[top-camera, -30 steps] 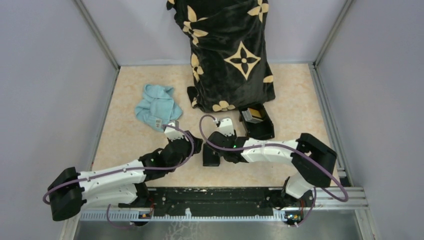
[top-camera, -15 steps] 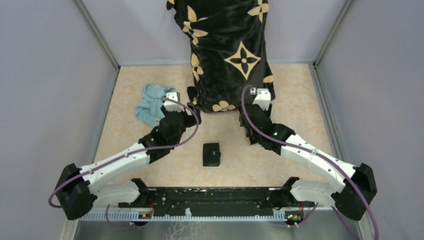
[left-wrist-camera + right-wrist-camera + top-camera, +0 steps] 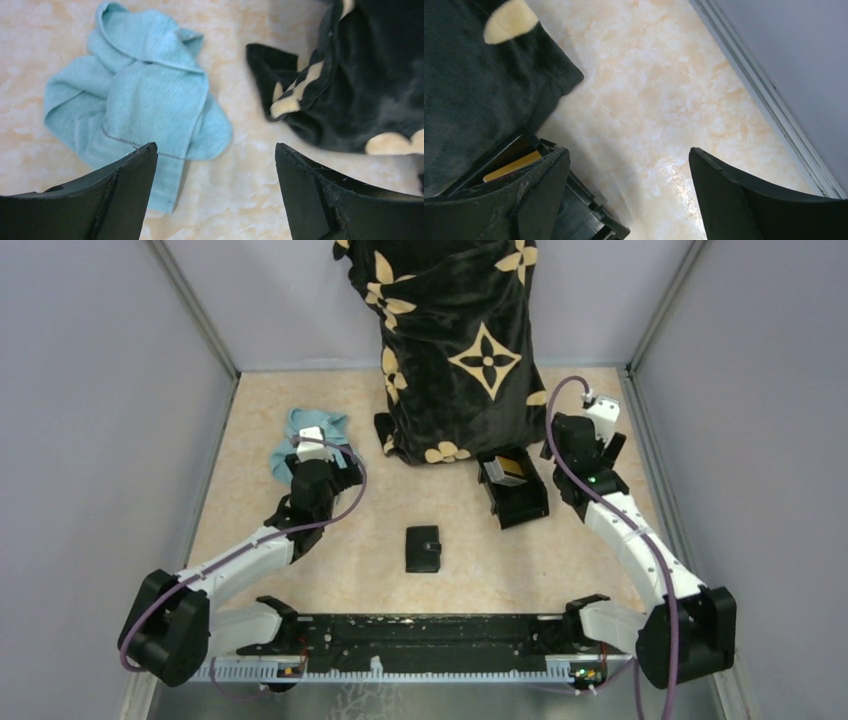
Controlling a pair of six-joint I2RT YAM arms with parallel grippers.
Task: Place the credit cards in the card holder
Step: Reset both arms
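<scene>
The card holder (image 3: pixel 423 548), a small closed black wallet, lies flat on the table's middle, apart from both grippers. An orange-gold credit card (image 3: pixel 510 471) stands in a rigid black slotted box (image 3: pixel 520 500); it also shows in the right wrist view (image 3: pixel 511 166). No light blue card shows. My left gripper (image 3: pixel 325 452) (image 3: pixel 215 146) is open and empty, by the blue towel's near right edge. My right gripper (image 3: pixel 578 440) (image 3: pixel 629 150) is open and empty over bare table, just right of the box (image 3: pixel 574 210).
A light blue towel (image 3: pixel 285 455) (image 3: pixel 145 100) lies crumpled at the back left. A black cloth with gold flowers (image 3: pixel 460 350) (image 3: pixel 370 90) hangs over something tall at the back middle. Grey walls with metal rails (image 3: pixel 769 100) close in both sides.
Both arms have left the card holder at the table's middle. The left arm swung left and back to the towel. The right arm swung right and back past the slotted box.
</scene>
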